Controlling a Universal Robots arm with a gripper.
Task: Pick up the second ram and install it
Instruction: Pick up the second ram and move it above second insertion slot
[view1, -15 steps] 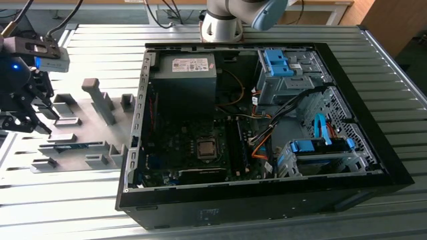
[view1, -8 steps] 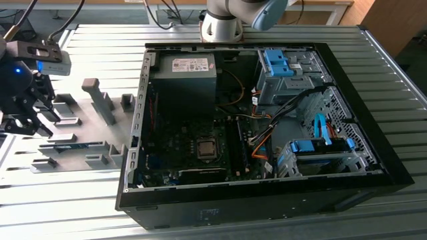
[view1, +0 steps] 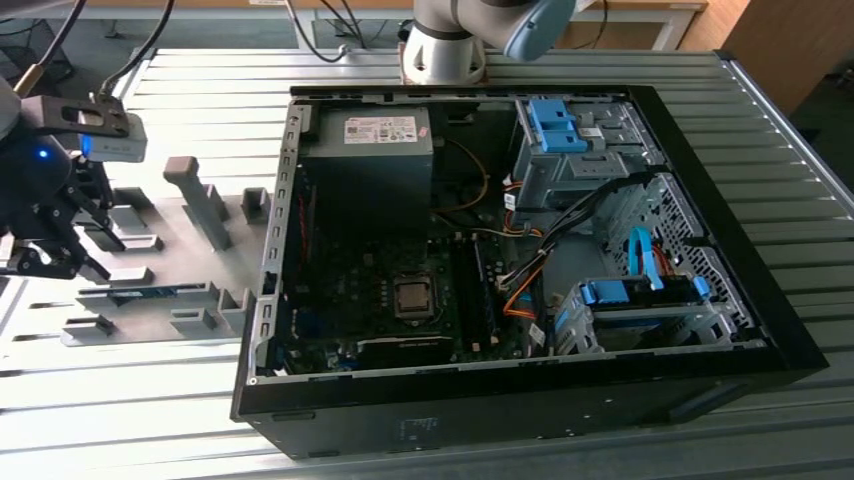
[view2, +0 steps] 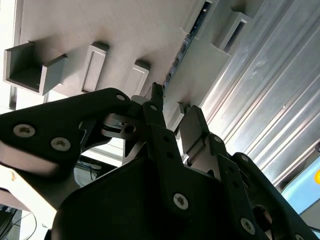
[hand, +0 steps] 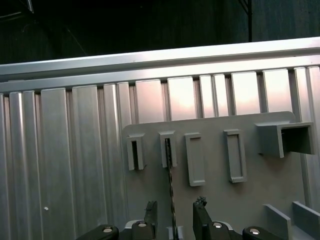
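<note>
The second ram (hand: 171, 200) stands on its long edge in a narrow slot of the grey holder plate (hand: 215, 200). From the first wrist view it looks like a thin dark blade. Standing this way, both flat faces are exposed, probably so that a claw can close across them.

The gripper (hand: 176, 202) hangs right over the stick. Its black fingers (hand: 151, 212) are spread, one on each side of the stick, with a visible gap at each face. The claw is therefore open and holds nothing.

In the exterior view the stick is a blue-green strip at about nine o'clock from the computer case (view1: 747, 330), with the claw at roughly ten o'clock from the strip. The plate is matte moulded plastic with raised slotted blocks (hand: 195, 160) that have square corners. It lies on a table (view1: 200, 100) of ribbed, shiny aluminium slats. The case is black sheet metal with its side off, which leaves the dark motherboard (view1: 374, 290) uncovered.
</note>
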